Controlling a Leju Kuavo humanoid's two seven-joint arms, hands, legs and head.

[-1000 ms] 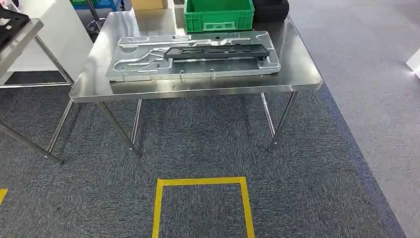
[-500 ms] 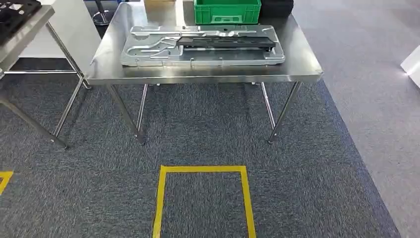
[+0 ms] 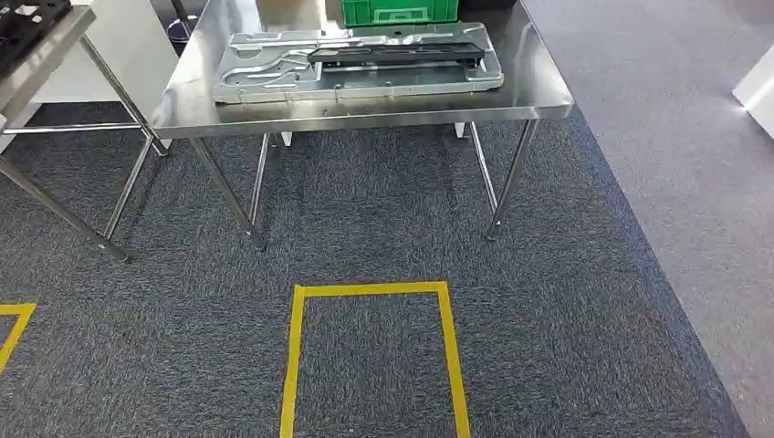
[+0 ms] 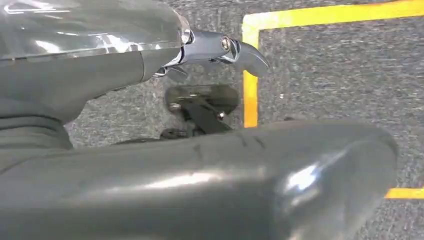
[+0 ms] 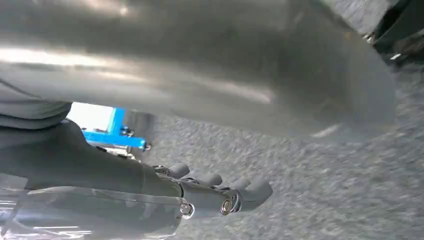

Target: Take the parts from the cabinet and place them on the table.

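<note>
Table (image 3: 538, 100): steel; we saw a silver pressed panel (image 3: 274, 82) flat on it, a black bar (image 3: 392, 55) on top.
Handling: we judged both stiff, the panel heavy, sharp-edged; take its long rims.
Left hand (image 4: 220, 50): fingers extended, nothing held.
Right hand (image 5: 220, 195): fingers straight, nothing held.

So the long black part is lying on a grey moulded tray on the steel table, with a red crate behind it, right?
Nearly: the crate is green, not red, as the head view shows. The long black part does lie on the grey moulded tray on the steel table.
</note>
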